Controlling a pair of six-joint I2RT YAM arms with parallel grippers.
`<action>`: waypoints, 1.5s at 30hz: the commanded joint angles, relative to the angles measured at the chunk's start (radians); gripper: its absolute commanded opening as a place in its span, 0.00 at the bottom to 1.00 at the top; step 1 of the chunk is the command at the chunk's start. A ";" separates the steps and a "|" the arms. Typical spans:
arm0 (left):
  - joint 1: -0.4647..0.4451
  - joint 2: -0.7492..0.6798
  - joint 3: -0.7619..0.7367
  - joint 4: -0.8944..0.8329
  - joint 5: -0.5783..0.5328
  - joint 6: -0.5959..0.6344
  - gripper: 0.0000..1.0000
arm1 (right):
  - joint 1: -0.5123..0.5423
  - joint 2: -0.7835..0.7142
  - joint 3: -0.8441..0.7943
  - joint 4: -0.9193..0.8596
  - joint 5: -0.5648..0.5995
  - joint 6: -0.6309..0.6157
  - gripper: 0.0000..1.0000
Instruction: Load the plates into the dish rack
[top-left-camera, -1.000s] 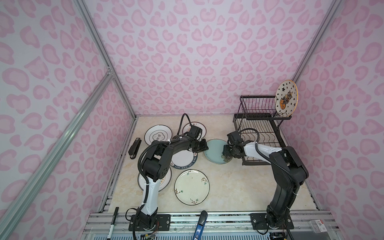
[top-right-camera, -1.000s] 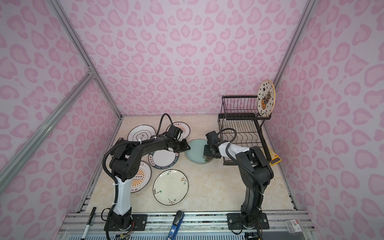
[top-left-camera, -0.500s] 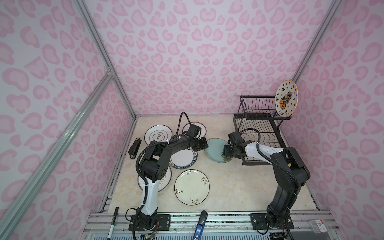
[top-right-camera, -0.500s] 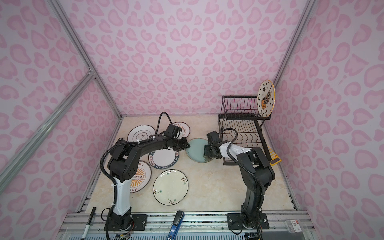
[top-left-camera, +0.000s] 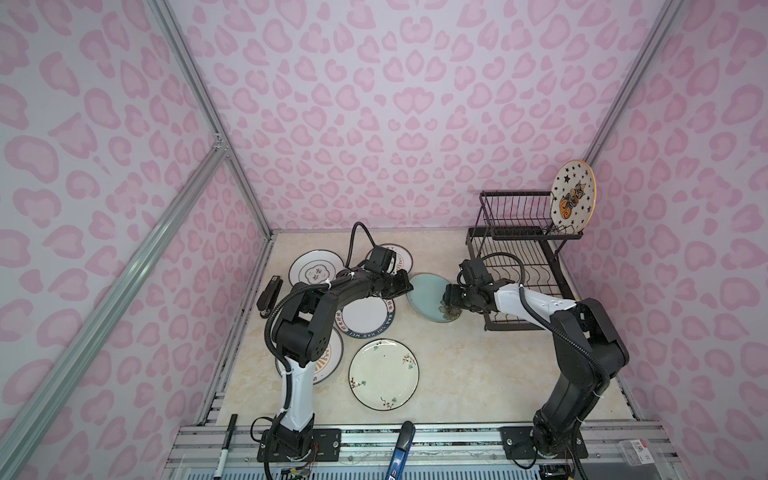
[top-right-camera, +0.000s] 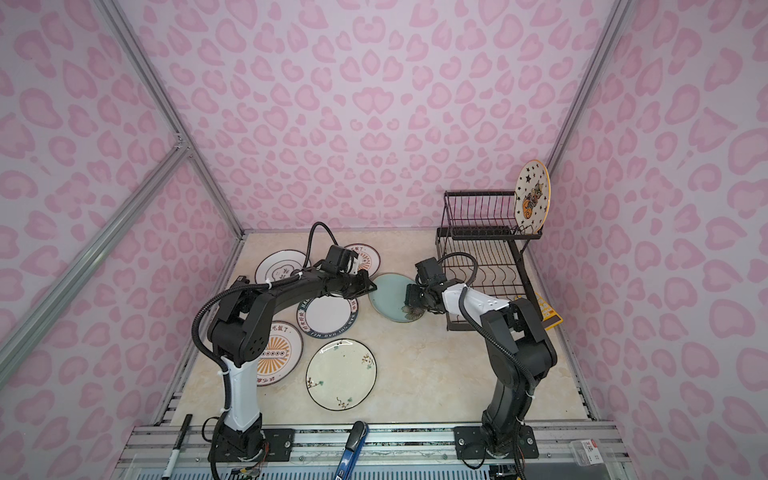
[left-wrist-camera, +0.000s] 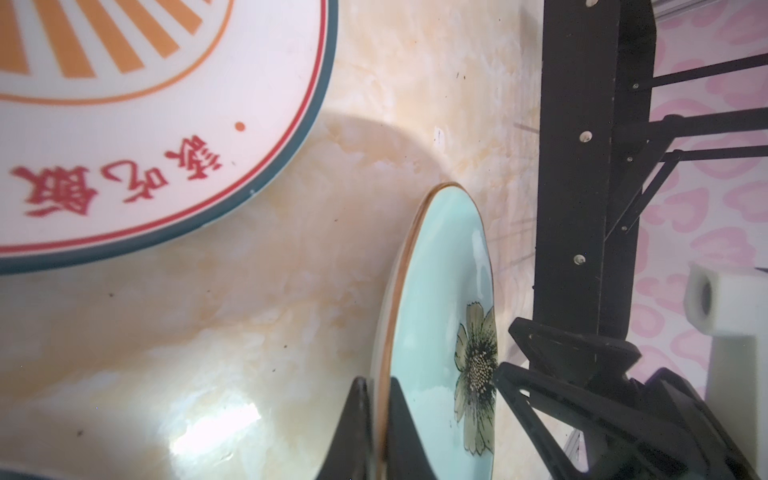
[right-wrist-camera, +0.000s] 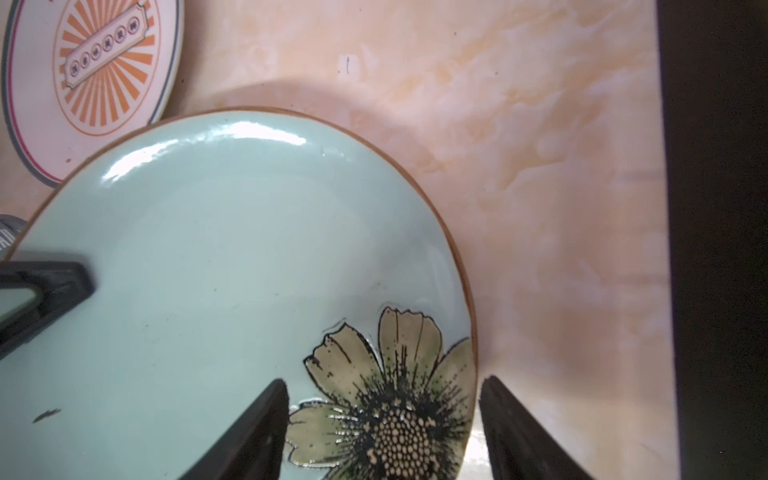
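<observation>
Left gripper (left-wrist-camera: 376, 392) clamped on one rim of the round pale-blue flowered ceramic plate (top-left-camera: 428, 296), tipped up off the tabletop (top-left-camera: 457, 374) beside the black wire dish rack (top-left-camera: 524, 254), right gripper (right-wrist-camera: 384, 384) with jaws gaping astride the far rim: so thin a one-sided pinch could let it slip.

One plate (top-left-camera: 572, 195) stands, apparently, in the dish rack's (top-left-camera: 536, 237) upper tier.

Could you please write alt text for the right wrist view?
The right gripper stands open, one finger over the flower of the pale blue plate, one outside its rim, while the left gripper pinches the far edge. An orange-sunburst plate lies beyond.
</observation>
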 joint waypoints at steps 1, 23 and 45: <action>0.005 -0.040 0.009 0.063 0.032 -0.012 0.04 | -0.003 -0.013 0.007 0.011 -0.013 -0.004 0.73; 0.040 -0.220 -0.040 0.131 0.057 -0.021 0.04 | -0.040 -0.216 -0.013 0.020 -0.059 0.049 0.75; 0.115 -0.376 -0.245 0.577 0.234 -0.153 0.04 | -0.042 -0.298 -0.070 0.273 -0.270 0.198 0.56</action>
